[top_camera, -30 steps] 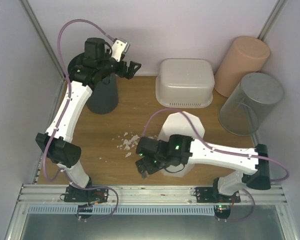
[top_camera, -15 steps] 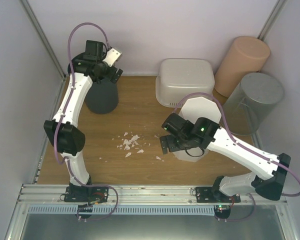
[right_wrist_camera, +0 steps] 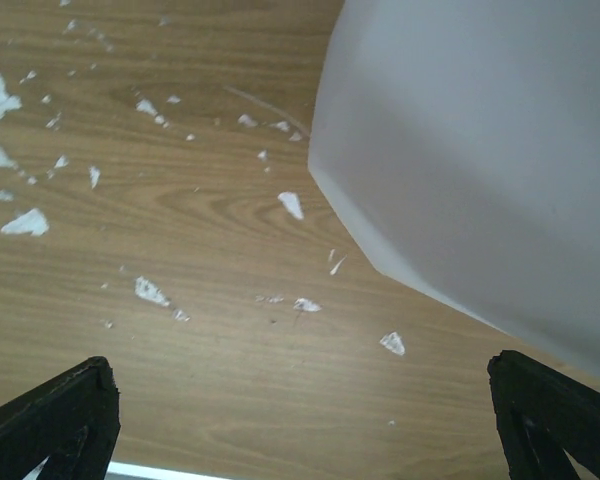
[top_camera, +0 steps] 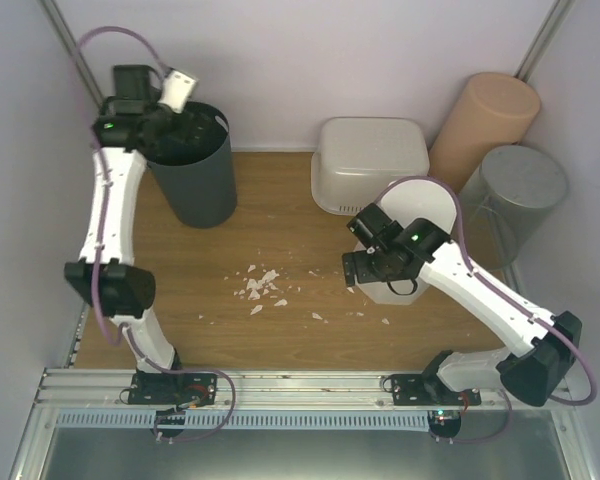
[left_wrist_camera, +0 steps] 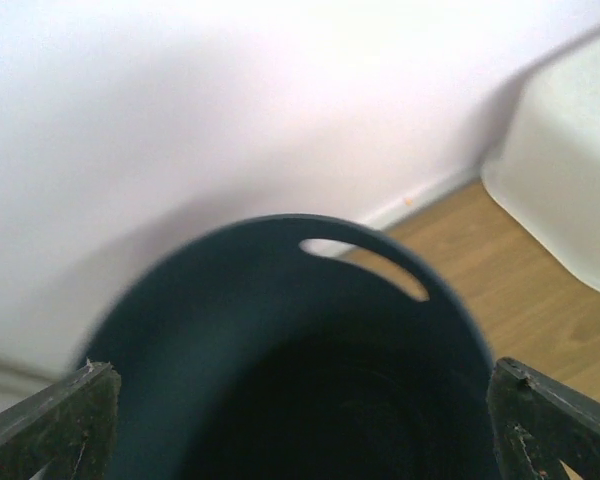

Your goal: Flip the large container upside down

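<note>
Dark bin (top_camera: 195,185) mouth-up, L rear corner

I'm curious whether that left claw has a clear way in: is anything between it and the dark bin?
Nothing visible does. The left gripper is open right at the rim of the dark bin, and its wrist camera shows only the bin's mouth ahead. The white tub stands apart to the right.

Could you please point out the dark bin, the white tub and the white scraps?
dark bin (top_camera: 202,195), top external view, on its outer wall.
white tub (top_camera: 370,150), top external view, on its upturned base.
white scraps (top_camera: 264,279), top external view, in the main cluster.
</note>
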Controlling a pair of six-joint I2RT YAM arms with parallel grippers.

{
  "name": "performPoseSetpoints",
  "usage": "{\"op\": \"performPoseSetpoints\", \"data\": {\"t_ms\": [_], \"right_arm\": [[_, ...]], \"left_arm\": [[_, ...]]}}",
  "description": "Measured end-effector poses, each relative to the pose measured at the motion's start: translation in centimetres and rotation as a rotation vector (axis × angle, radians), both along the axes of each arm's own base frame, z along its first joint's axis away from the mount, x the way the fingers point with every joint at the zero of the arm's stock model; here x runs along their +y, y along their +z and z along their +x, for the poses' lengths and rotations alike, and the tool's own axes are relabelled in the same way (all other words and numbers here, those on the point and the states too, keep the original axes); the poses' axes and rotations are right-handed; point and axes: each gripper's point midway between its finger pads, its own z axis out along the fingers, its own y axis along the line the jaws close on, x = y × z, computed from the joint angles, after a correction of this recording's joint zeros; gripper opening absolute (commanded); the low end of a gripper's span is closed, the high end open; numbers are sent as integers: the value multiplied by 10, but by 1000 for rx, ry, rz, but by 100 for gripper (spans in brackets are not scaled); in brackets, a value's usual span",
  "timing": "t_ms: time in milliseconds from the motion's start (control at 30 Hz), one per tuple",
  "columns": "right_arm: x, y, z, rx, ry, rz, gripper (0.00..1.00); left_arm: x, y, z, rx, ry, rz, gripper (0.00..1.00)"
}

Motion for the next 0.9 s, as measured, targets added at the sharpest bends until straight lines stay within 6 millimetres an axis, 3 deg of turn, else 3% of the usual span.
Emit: {"op": "performPoseSetpoints", "data": {"t_ms": [100, 200, 267, 333, 400, 600, 667, 900], "right_arm": [[-13, 0, 10, -10, -36, -21, 100], [-27, -2, 22, -19, -75, -44, 100], [-35, -4, 31, -26, -96, -57, 100], [-42, -7, 37, -28, -105, -72, 100], [-48, -11, 44, -25, -113, -86, 100], [-58, -22, 67, -25, -112, -106, 100], [-61, -23, 74, -29, -109, -111, 100], [-62, -30, 94, -43, -103, -117, 100]], "left_arm": [[46, 50, -26, -126, 75, -6, 99], [110, 87, -58, -248, 184, 19, 99], [149, 97, -77, -295, 243, 56, 99], [177, 94, -88, -306, 269, 104, 99], [183, 82, -89, -291, 242, 139, 99], [181, 19, -81, -230, 54, 280, 99], [183, 9, -81, -237, 4, 335, 99], [206, 30, -92, -390, -136, 540, 99]]}}
